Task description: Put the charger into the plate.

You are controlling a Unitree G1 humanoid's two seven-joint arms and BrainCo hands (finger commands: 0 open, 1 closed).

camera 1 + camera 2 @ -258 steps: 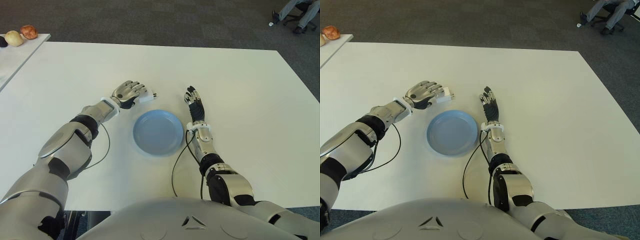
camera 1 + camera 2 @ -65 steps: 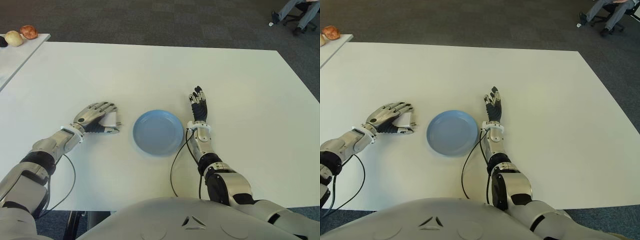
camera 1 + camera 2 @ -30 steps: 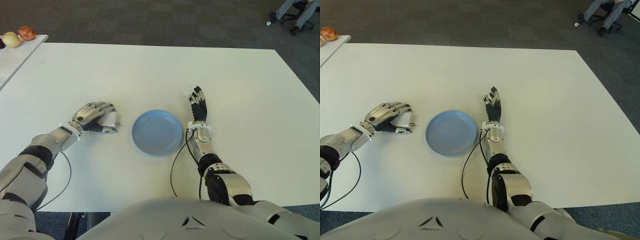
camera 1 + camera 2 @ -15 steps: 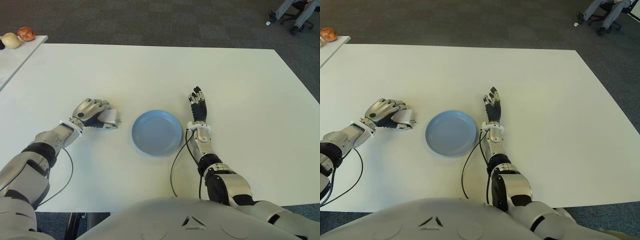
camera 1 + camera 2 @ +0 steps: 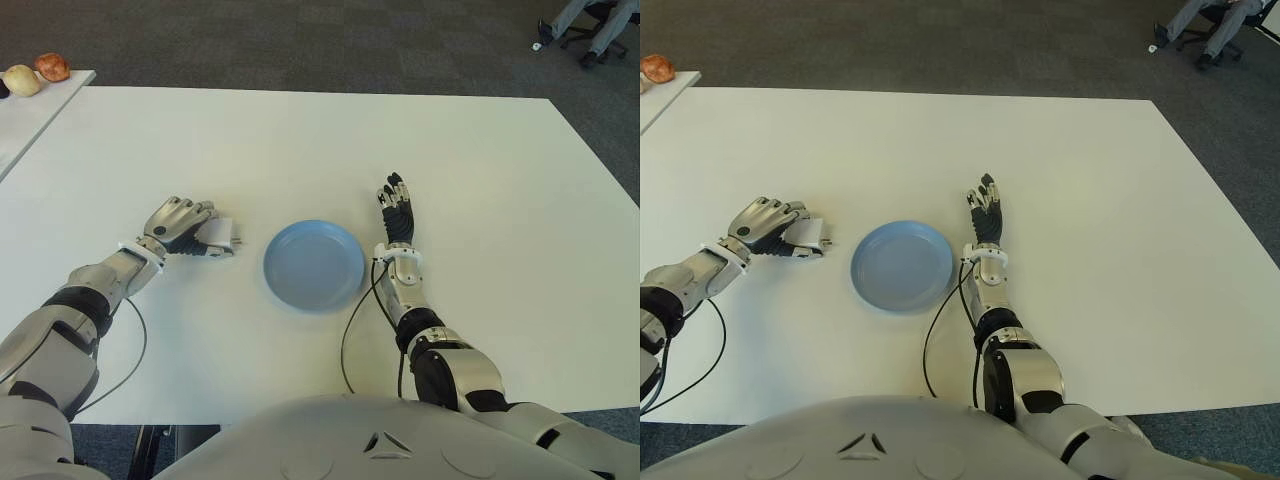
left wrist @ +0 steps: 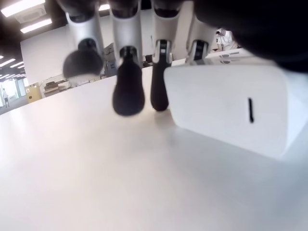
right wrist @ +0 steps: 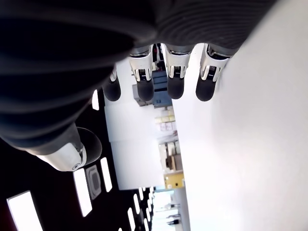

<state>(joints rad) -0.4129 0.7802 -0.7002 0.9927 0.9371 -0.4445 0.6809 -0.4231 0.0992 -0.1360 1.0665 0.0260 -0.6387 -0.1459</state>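
The white charger (image 5: 223, 235) lies on the white table (image 5: 480, 170), left of the light blue plate (image 5: 313, 265), which holds nothing. My left hand (image 5: 182, 222) is curled over the charger's left end, and its right end with the prongs sticks out toward the plate. In the left wrist view the charger (image 6: 231, 108) sits against the palm with the fingertips (image 6: 128, 94) down on the table beside and behind it. My right hand (image 5: 397, 212) shows just right of the plate, fingers stretched out flat and holding nothing.
A second table at the far left carries a few round fruits (image 5: 35, 72). A seated person's legs and a chair (image 5: 585, 18) are on the carpet at the far right. Cables (image 5: 350, 335) trail from both wrists toward the near edge.
Over the last second my left hand's fingers curled down onto the charger and hand and charger shifted slightly away from me. The right hand and plate stayed put.
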